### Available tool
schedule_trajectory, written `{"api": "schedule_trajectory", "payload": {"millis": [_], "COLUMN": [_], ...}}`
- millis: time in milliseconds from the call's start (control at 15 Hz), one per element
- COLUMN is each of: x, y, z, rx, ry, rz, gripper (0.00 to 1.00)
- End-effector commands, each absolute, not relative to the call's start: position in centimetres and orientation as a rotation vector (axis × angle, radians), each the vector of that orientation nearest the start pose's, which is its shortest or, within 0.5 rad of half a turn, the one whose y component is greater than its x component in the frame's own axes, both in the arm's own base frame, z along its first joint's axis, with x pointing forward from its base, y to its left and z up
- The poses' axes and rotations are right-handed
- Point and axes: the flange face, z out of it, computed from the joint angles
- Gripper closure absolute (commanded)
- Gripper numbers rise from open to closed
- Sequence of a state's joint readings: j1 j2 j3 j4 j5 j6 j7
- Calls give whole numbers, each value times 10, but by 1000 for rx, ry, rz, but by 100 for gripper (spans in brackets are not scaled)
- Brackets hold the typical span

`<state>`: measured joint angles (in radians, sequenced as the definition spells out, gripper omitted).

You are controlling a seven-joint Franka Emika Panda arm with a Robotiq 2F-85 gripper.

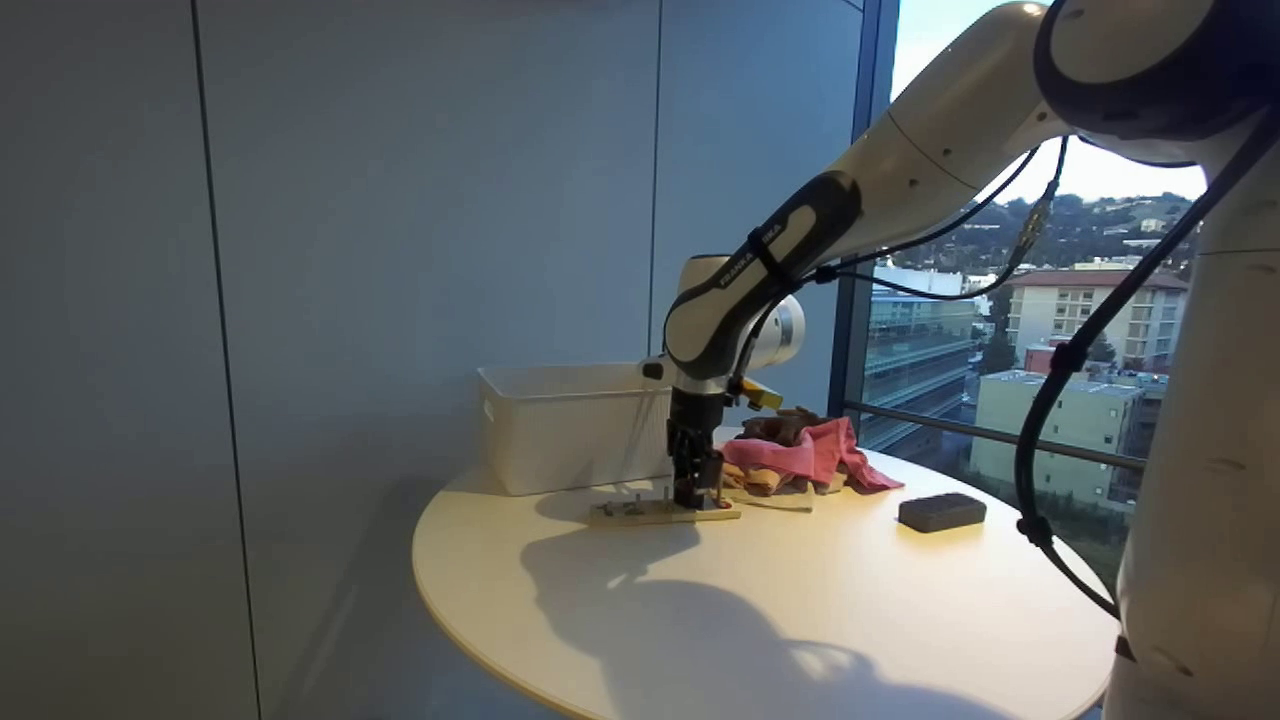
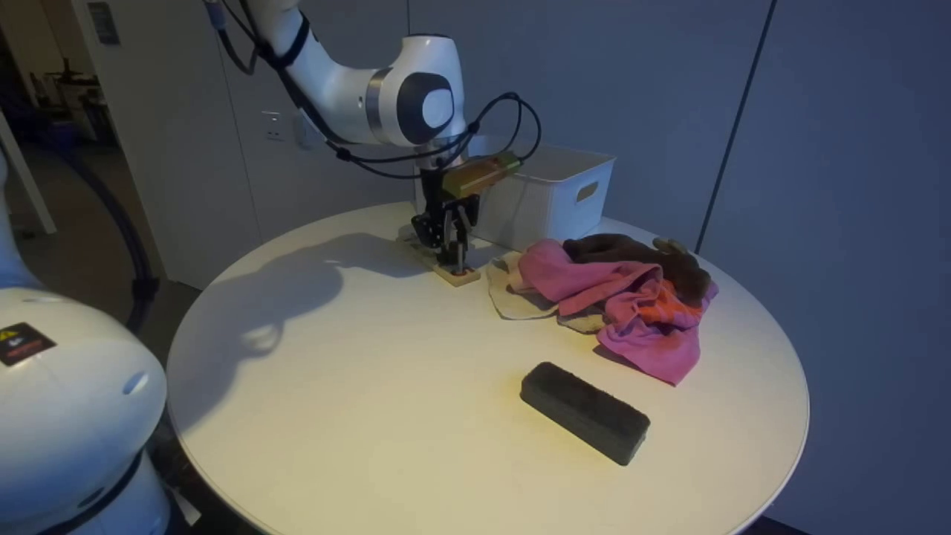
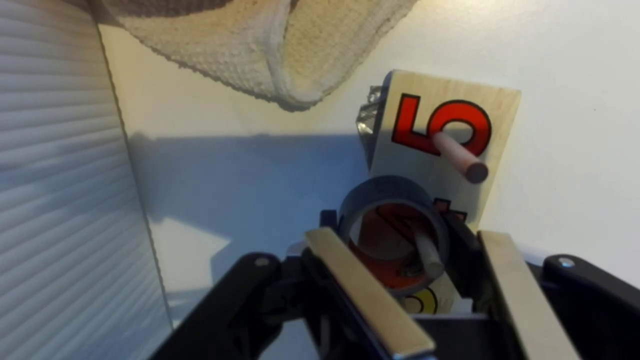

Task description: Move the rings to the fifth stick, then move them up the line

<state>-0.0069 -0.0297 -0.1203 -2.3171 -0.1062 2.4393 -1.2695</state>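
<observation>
Currently, one short, round, dark grey ring (image 3: pixel 392 189) sits at the fourth station of a long, narrow, pale wooden board (image 3: pixel 501 107); it appears to stand around the slim, pale, round fourth stick (image 3: pixel 425 248), whose tip shows over the ring's near edge. Further rings: number not to be told; a reddish band (image 3: pixel 395 281) past that edge may be a second ring or printing. Black two-fingered tool (image 3: pixel 393 230): narrowed onto the ring, touching or nearly so on both sides, hence judged to be holding it; whether the ring rests on the board is not shown. Slim, pinkish, round fifth stick (image 3: pixel 457 154): bare, rising from the printed red numeral 5 (image 3: pixel 406 117), near the held ring. Lower-numbered sticks (image 1: pixel 638 502): small in an exterior view, their load, if any, unreadable. Round white bench (image 2: pixel 356 416): bears the board in both exterior views. Done, by judgement: ring held at the fourth stick. Outstanding, by judgement: lifting it clear of that stick, lowering it over the fifth, then the station-by-station run up the line. Reservation: should this be a stop within that later run instead, less would remain; these pictures do not settle which.
</observation>
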Motion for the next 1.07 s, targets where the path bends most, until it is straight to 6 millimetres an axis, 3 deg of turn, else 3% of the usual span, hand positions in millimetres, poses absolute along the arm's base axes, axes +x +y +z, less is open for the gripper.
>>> {"api": "schedule_trajectory", "payload": {"millis": [0, 533, 667, 1000], "x": [507, 471, 463, 463], "y": [-65, -58, -55, -43], "z": [386, 425, 432, 420], "rx": [-2683, -2687, -2657, -2454], "ry": [-1931, -2073, -2176, -2385], "rz": [-106, -235, -285, -290], "gripper": [73, 73, 73, 73]}}
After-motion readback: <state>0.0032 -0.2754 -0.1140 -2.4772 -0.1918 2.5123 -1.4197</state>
